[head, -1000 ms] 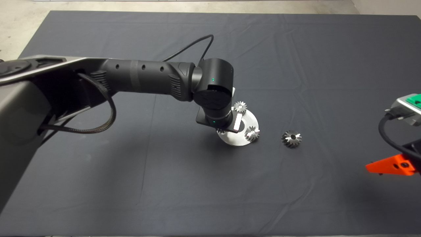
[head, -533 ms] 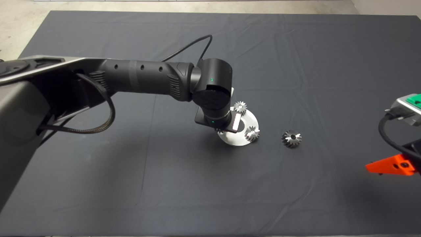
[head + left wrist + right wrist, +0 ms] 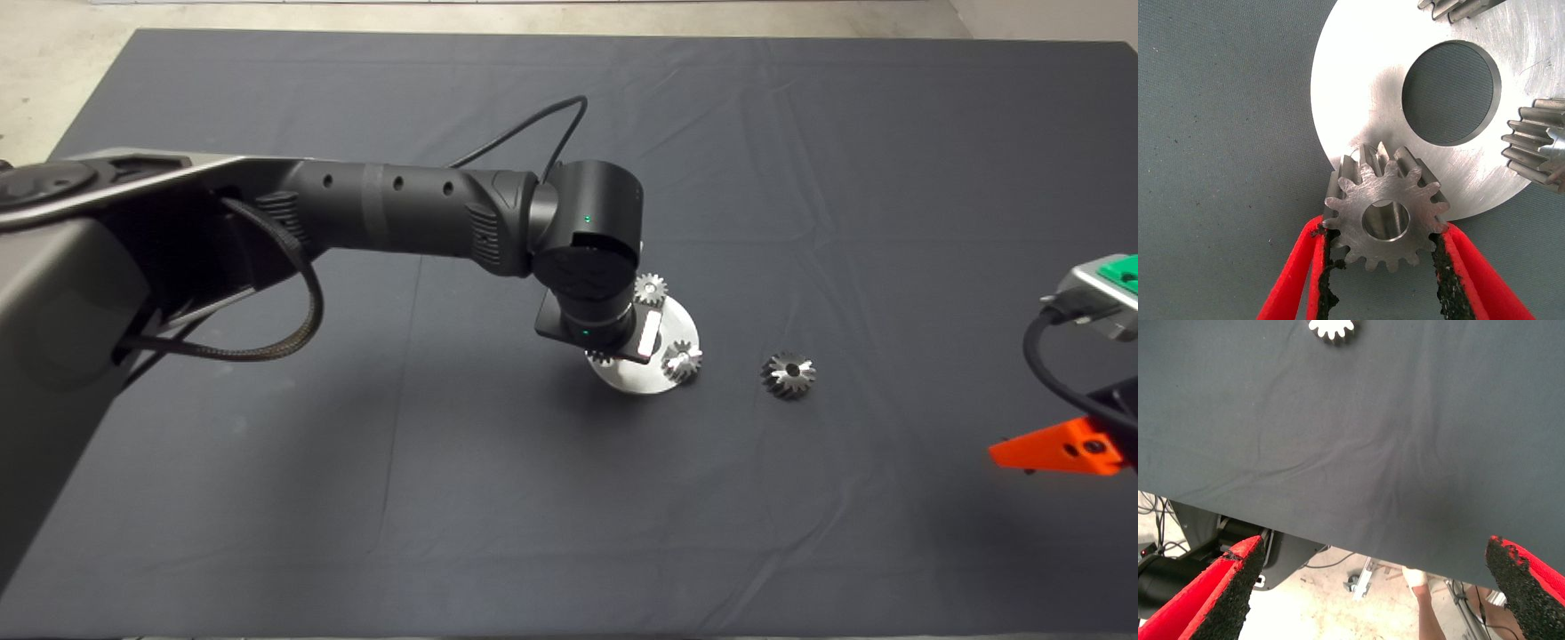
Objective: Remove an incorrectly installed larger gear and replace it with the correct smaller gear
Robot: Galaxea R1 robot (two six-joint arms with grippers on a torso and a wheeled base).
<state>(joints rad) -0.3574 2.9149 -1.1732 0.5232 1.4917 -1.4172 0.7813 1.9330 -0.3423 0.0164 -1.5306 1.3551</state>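
No readable text, label, brand, number or sign is found in any of the views. An embossed mark is seen on the round black end cap of the left arm's wrist joint (image 3: 580, 271) in the head view, but it cannot be read.

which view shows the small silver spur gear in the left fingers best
The left wrist view: the small silver spur gear is just below its middle, clamped between the red fingers. In the head view the wrist nearly hides it. The right wrist view doesn't show it.
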